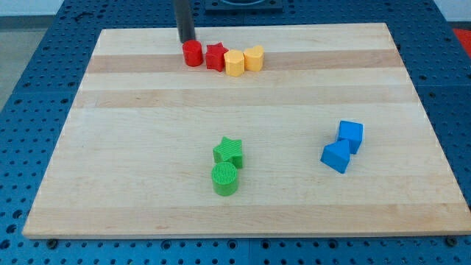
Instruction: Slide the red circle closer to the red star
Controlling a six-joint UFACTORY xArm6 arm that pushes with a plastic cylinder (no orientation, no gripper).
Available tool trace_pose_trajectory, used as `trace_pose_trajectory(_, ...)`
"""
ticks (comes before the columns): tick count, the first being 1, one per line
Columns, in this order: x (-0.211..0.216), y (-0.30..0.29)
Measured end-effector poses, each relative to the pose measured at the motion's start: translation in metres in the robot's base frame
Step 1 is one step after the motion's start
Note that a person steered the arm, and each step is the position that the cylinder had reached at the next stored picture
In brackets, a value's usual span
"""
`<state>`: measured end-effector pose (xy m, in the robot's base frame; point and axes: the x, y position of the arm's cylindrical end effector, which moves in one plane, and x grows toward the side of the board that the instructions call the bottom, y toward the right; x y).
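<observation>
The red circle [193, 53] stands near the view's top, left of centre, on the wooden board [147, 147]. The red star [215, 56] is right beside it on its right, touching or nearly touching. My tip [187, 40] is just above and slightly left of the red circle, very close to its upper left edge.
A yellow hexagon-like block [234, 63] and a yellow block [254, 57] follow the red star in a row to the right. A green star [229, 152] and green circle [225, 179] sit at lower centre. Two blue blocks [350, 135] [336, 157] sit at the right.
</observation>
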<state>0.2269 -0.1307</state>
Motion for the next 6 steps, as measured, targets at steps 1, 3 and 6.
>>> trace_pose_trajectory(1, 0.006, -0.031)
trace_pose_trajectory(3, 0.039, -0.044)
trace_pose_trajectory(6, 0.048, -0.015)
